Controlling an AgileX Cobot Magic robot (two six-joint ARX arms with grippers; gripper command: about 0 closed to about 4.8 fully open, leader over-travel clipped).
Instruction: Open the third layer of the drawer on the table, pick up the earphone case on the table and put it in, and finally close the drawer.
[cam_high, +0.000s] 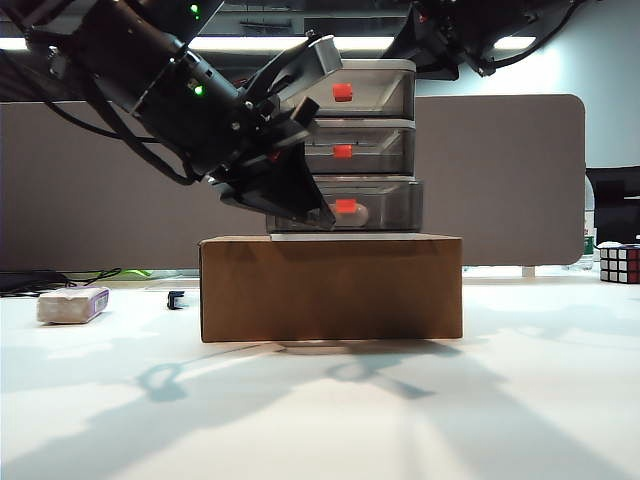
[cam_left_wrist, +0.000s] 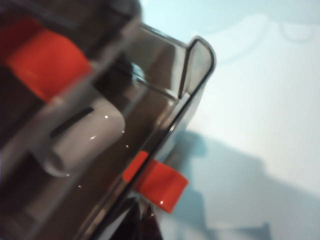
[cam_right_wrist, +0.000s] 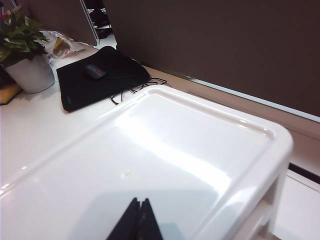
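The drawer (cam_high: 345, 145), a white three-tier unit with smoky-grey tiers, stands on a brown cardboard box. The third layer (cam_high: 385, 205) sticks out slightly further than the two tiers above. The white earphone case (cam_left_wrist: 82, 137) lies inside it, behind the translucent front. My left gripper (cam_high: 325, 212) is shut on the front of the third layer, its tips (cam_left_wrist: 145, 222) right by the lowest red-orange handle (cam_left_wrist: 156, 183). My right gripper (cam_right_wrist: 139, 202) is shut and empty, hovering just over the unit's white top (cam_right_wrist: 165, 150); its arm (cam_high: 450, 40) reaches in from the upper right.
The cardboard box (cam_high: 330, 288) fills the middle of the white table (cam_high: 320, 400). A beige-grey block with a purple end (cam_high: 72, 305) and a small dark object (cam_high: 177, 299) lie at left, a Rubik's cube (cam_high: 620, 263) at far right. A potted plant (cam_right_wrist: 27, 70) and black mouse pad (cam_right_wrist: 100, 75) sit to the left of the unit.
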